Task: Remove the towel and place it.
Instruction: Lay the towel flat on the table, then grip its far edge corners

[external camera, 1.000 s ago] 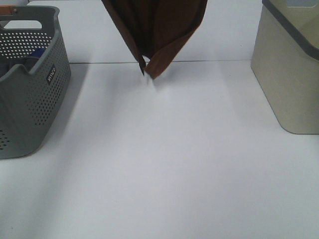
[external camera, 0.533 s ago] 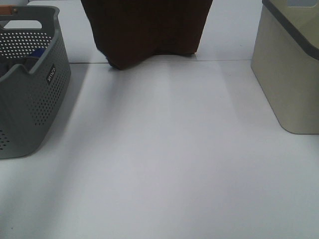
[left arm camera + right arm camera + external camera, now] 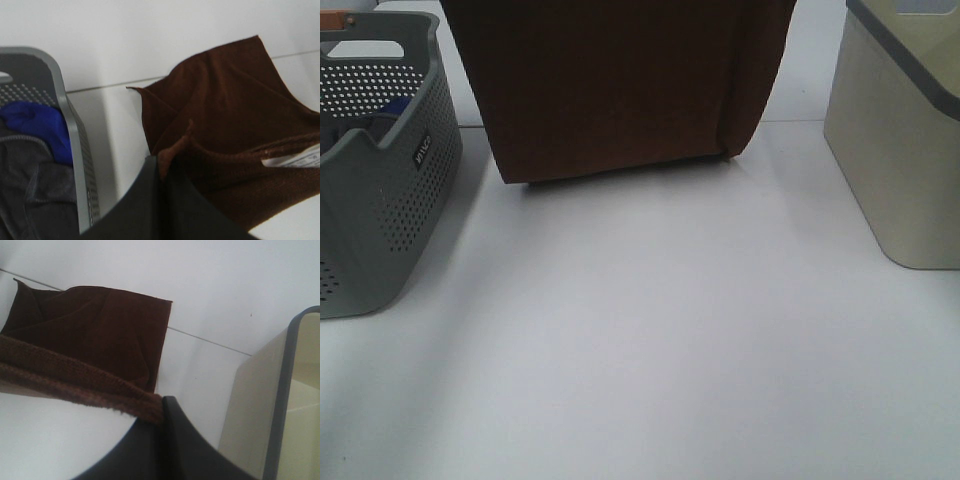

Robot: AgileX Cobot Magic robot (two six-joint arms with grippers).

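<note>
The dark reddish-brown towel (image 3: 610,85) hangs spread out as a wide sheet at the back middle of the exterior view, its lower edge just above the white table (image 3: 650,340). Neither gripper shows in the exterior view. In the left wrist view my left gripper (image 3: 162,167) is shut on one top corner of the towel (image 3: 230,130). In the right wrist view my right gripper (image 3: 161,412) is shut on the towel's other top corner, the hem (image 3: 75,377) stretched taut away from it.
A grey perforated basket (image 3: 380,170) with a blue cloth (image 3: 37,125) and grey fabric inside stands at the left. A beige bin (image 3: 905,140) with a grey rim stands at the right. A table seam runs behind the towel.
The towel went from a narrow folded hang to a wide spread sheet. Its lower edge has come lower and nearer the camera.
</note>
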